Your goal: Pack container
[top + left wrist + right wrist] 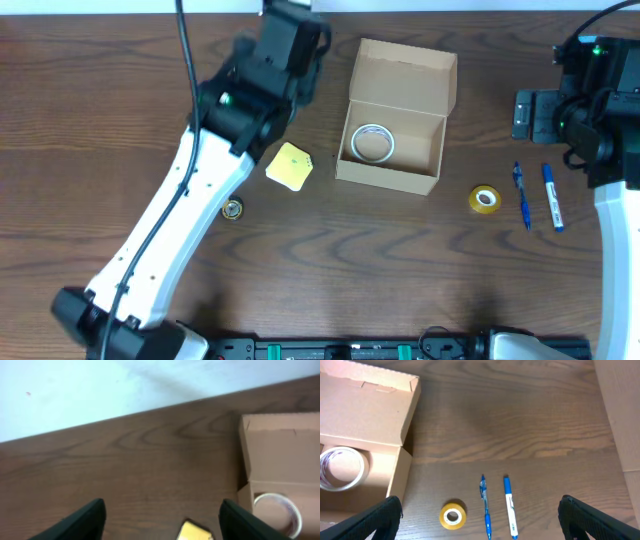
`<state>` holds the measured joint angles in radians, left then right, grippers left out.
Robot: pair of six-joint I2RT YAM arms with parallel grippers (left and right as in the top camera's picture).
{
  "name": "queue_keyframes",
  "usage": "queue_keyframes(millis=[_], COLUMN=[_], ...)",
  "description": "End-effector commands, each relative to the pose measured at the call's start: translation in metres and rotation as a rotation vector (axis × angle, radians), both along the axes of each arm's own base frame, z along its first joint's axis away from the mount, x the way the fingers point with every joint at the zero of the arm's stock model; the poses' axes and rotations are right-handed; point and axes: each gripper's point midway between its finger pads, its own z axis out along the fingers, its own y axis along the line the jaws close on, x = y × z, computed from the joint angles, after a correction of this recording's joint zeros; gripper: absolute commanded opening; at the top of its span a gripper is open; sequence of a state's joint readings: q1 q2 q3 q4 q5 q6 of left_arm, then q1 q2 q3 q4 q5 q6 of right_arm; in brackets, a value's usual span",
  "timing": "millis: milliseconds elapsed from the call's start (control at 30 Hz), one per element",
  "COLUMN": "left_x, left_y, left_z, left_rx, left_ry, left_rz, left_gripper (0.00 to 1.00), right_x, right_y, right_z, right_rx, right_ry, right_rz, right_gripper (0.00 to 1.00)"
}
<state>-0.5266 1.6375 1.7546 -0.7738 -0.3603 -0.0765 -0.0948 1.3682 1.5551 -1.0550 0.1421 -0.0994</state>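
Container (405, 72) — one, one roll (373, 129) inside; pens (552, 197) — two.

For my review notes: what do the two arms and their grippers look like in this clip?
The left arm and right arm have white shells over black joint housings, each with a small green light. A black cable runs along the left arm. The left gripper and right gripper have dark, wedge-shaped fingers. No readable markings.

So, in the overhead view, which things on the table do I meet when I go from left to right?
A small dark ring → yellow pad → container, with a clear tape roll inside it → yellow tape roll → blue pen → blue marker.
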Motion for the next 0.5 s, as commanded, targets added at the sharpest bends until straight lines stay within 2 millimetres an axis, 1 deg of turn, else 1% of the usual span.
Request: queue_keyframes(millis=[0,67,167,333,400,467], left_x=[-0.009,-0.015,-0.022,-0.042,-0.052,-0.064], left_y=[0.010,0.022,0.040,0.056,0.063,0.069], left_z=[-0.029,-0.031,-0.023,-0.009,-0.012,-0.023], left_rx=[0.019,0.035,0.051,0.019,-0.013,-0.060], left_ry=[0.027,-0.015,-0.077,-0.148,-0.163,-0.167], left_rz=[0.035,0.072,0.127,0.151,0.159,0.164], left_gripper=[0.77,0.76,0.77,0.81,0.86,0.91], right_x=[0.002,0.001,0.000,0.000,-0.001,-0.001], right_y=[-0.002,-0.002,-0.002,-0.002,-0.001,-0.001], right_z=[0.004,0.003,0.002,0.002,0.002,0.001], right_rx=[-0.018,-0.018,-0.017,-0.017,-0.016,-0.012], right_ry=[-0.002,0.004,0.008,0.009,0.012,0.016], right_rz=[0.001,0.001,0.001,0.001,0.001,-0.003], right_gripper=[0.99,0.99,0.99,0.99,0.99,0.99])
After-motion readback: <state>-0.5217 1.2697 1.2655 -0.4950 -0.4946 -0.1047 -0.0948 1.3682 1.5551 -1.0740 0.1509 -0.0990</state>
